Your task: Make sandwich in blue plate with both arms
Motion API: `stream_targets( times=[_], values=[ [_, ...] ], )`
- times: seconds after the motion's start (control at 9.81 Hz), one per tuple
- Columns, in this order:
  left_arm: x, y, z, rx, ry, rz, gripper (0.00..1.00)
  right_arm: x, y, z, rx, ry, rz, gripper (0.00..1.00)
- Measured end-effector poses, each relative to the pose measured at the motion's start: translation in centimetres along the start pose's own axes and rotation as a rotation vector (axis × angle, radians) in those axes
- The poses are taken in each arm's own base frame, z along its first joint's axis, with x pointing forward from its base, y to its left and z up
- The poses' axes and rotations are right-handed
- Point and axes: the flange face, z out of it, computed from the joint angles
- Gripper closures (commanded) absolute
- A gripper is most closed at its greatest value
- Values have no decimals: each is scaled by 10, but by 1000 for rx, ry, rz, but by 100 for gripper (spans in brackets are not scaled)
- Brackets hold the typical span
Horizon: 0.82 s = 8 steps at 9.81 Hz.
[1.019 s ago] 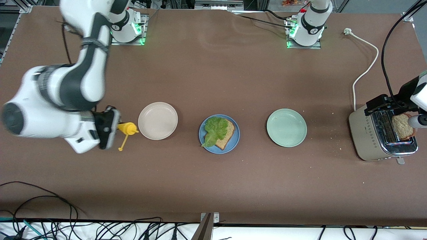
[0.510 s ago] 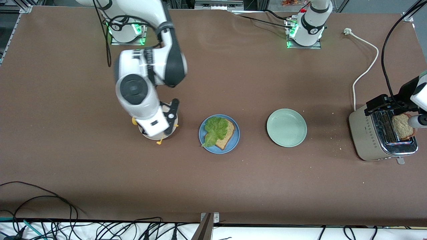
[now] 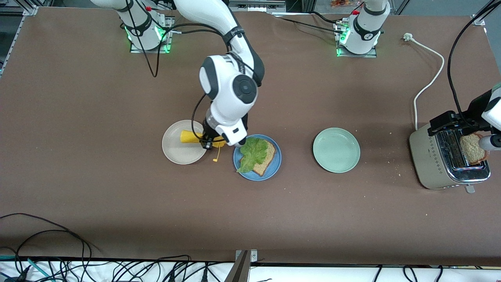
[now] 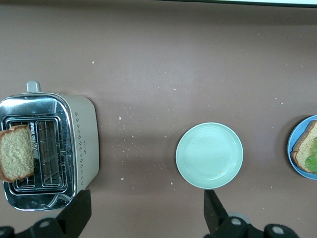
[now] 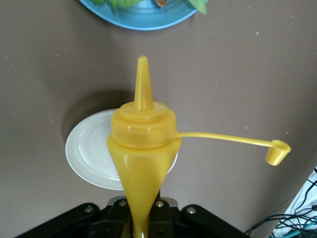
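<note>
The blue plate [image 3: 251, 174] holds one brown bread slice [image 3: 267, 156] with a green lettuce leaf [image 3: 252, 152] on it. My right gripper [image 3: 209, 141] is shut on a yellow squeeze bottle [image 3: 190, 137] held over the beige plate's edge. The bottle's nozzle [image 5: 142, 79] points at the blue plate [image 5: 143, 20], and its cap [image 5: 277, 151] dangles open. The right gripper [image 5: 141, 218] pinches the bottle around its middle. A second bread slice [image 3: 471, 148] stands in the toaster [image 3: 434, 156]. My left gripper [image 3: 456, 124] hangs open high over the toaster, its fingers [image 4: 79, 210] empty, the left gripper [image 4: 143, 198] wide.
A beige plate [image 3: 174, 154] lies beside the blue plate toward the right arm's end, a mint-green plate [image 3: 336, 150] toward the left arm's end. The toaster's white cord [image 3: 430, 82] runs toward the left arm's base. Crumbs dot the table by the toaster [image 4: 81, 144].
The right arm swung the yellow bottle from the right arm's end of the table, across the beige plate, up to the blue plate's edge. The left arm has not moved.
</note>
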Motion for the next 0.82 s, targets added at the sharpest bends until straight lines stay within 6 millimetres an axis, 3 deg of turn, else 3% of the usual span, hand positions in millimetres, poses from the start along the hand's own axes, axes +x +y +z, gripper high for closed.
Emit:
stream_targets(
  times=[0.1, 0.31, 0.61, 0.82],
  values=[
    [0, 0, 0, 0, 0, 0, 0, 13, -9, 4, -15, -28, -5, 89],
    [0, 0, 0, 0, 0, 0, 0, 17, -11, 8, -22, -42, -1, 86],
    [0, 0, 0, 0, 0, 0, 0, 8, -5, 0, -18, -8, 22, 86],
    [0, 0, 0, 0, 0, 0, 0, -13, 7, -22, 23, 103, 74, 86]
  ],
)
